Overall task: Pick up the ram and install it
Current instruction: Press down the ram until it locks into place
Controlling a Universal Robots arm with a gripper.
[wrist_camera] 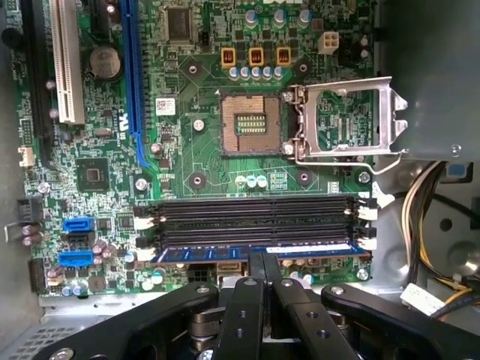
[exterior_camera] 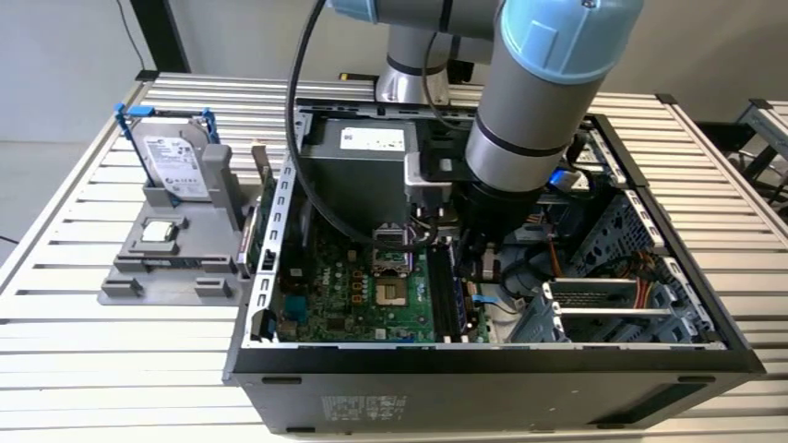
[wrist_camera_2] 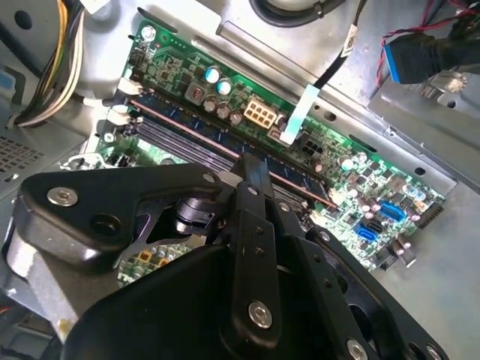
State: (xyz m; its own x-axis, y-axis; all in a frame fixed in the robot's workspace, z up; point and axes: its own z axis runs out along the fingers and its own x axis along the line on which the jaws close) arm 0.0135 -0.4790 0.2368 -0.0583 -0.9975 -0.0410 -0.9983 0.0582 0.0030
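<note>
I've got the gripper [wrist_camera: 262,281] down inside the open computer case [exterior_camera: 493,355], fingers [wrist_camera: 255,270] pinched narrow on the top edge of the ram [wrist_camera: 255,251], which sits in the memory slot [wrist_camera: 255,225] nearest the motherboard [wrist_camera: 187,157] edge, the blue-labelled stick along it. My read: light, stiff, thin, fragile board; hold mid-length by the long upper edge, off the chips and gold contacts.

one ram [wrist_camera: 255,251], one hard drive [exterior_camera: 176,159]
</note>
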